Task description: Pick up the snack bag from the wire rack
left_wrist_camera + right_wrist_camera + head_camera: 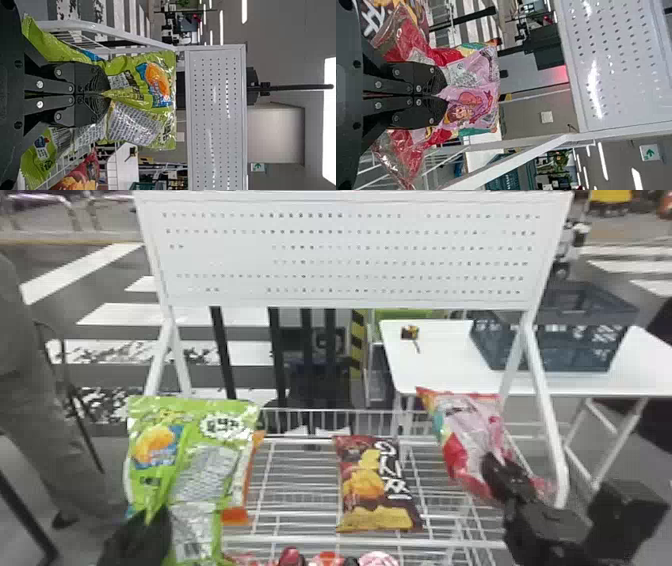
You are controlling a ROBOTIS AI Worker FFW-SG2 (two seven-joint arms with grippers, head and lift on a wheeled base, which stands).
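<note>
The black left gripper [151, 522] grasps a green, pillow-shaped plastic snack bag [212, 427]; the black right gripper [496, 471] grasps a pink-and-red, pillow-shaped plastic bag [467, 420], near a white metal wire rack [295, 541].

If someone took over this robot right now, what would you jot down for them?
Left gripper: shut on a shiny green snack bag.
Right gripper: shut on a pink-and-red plastic snack bag.
Brown-and-yellow snack bag: lying on the white wire rack, between them.
Done: one bag gripped on each side.
To do: probably lift both fully clear; I can't tell whether they touch the rack.
</note>
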